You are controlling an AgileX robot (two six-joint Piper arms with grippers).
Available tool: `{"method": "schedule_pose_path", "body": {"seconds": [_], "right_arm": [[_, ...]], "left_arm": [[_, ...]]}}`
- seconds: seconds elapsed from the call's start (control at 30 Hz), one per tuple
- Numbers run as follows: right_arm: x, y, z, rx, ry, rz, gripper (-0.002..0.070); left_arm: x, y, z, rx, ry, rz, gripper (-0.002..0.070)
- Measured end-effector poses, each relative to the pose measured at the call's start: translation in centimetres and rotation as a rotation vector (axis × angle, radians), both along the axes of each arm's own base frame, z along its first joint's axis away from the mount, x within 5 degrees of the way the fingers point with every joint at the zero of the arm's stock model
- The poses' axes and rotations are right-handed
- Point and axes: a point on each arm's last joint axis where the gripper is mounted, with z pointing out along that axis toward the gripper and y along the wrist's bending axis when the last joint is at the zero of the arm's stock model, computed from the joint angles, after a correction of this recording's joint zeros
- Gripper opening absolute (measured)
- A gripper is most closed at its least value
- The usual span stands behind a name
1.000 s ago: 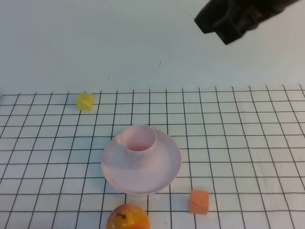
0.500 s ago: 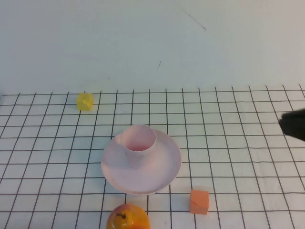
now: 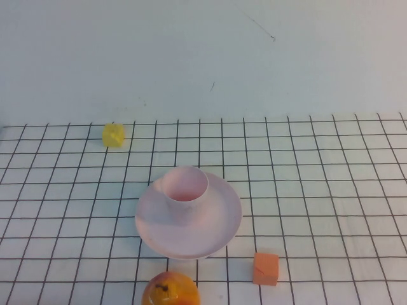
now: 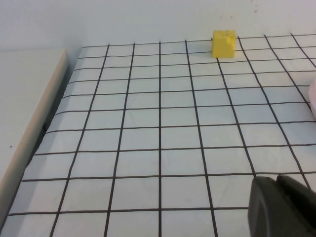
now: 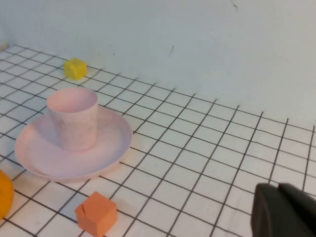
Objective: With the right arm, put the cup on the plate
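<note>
At the bottom edge of the high view, left of centre, an orange fruit [image 3: 170, 290] is sitting half cut off by the frame, and just right of it an orange cube [image 3: 266, 268] is lying on the gridded table [image 3: 331, 210]; both are apart from the plate, so they are playing no part in the task and are not crowding it.

In the middle of the frame the plate [image 3: 216, 232] is lying flat on the grid, and the cup [image 3: 184, 192] is standing upright on it, mouth up, toward the plate's upper-left part rather than dead centre. Nothing is touching the cup, which suggests that the placing is done and the cup is being left to stand on its own.

The right gripper [image 5: 284, 211] is not appearing in the high view at all; in the right wrist view it is sitting in the lower right corner, its dark fingers pressed together and carrying nothing, well apart from cup and plate, as an arm pulled clear would hang.

The left gripper [image 4: 281, 206] is showing in the lower right of the left wrist view, fingers closed together on nothing, over bare grid, seemingly parked.

Farthest off, a yellow cube [image 3: 113, 135] is resting in the upper left of the grid near the pale wall
</note>
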Motion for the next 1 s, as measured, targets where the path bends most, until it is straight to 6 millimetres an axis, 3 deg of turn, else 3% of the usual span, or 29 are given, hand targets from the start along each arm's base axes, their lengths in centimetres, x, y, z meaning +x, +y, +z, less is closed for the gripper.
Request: {"method": "schedule_pose_path", "body": {"seconds": [0.43, 0.8, 1.0], "right_arm": [[-1.1, -1.9, -4.8, -0.186, -0.072, -0.182, -0.0002], [-1.5, -3.1, -8.5, -0.245, -0.124, -0.359, -0.0002], [-1.5, -3.1, -9.0, -0.295, -0.109, -0.346, -0.0002]], "left_arm": [[0.0, 0.0, 0.0, 0.000, 0.000, 0.000, -0.0003], [0.0, 0.0, 0.0, -0.002, 0.000, 0.000, -0.0003], [0.0, 0.0, 0.0, -0.002, 0.000, 0.000, -0.0003]]}}
